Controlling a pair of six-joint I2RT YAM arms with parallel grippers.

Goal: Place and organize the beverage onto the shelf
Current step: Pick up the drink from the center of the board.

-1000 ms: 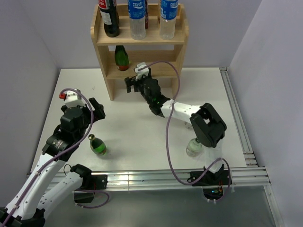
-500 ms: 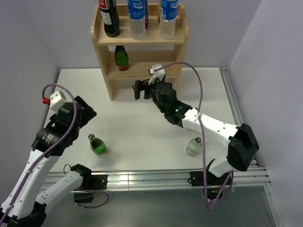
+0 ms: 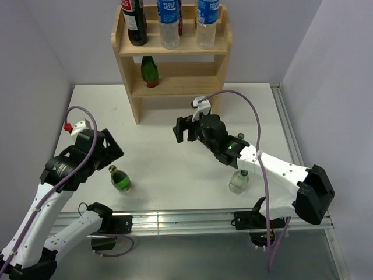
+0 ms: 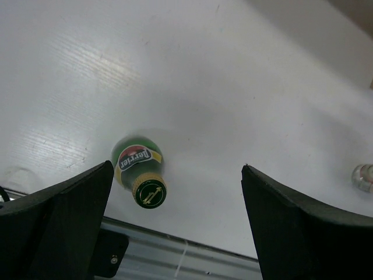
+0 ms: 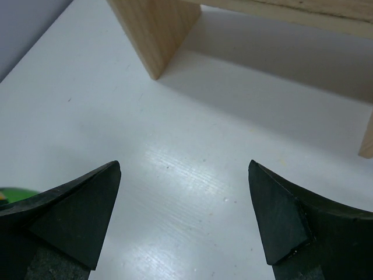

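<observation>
My left pincer point(image 4: 178, 172) hangs wide open and empty over the green bottle point(image 4: 140, 169) standing near me, ready to grab it. My right pincer point(image 5: 184, 166) is open and empty too, facing the shelf point(image 3: 129, 96) far back. A clear bottle point(image 3: 239, 182) waits on the right.

I'm in a robot lab cell: plain pale walls point(image 3: 35, 46) box in a white table point(image 3: 169, 166), aluminium rails point(image 3: 175, 220) along its near and right edges.

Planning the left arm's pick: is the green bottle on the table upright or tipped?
Upright. The green bottle stands on its base, cap up; the left wrist view looks down onto it.
</observation>
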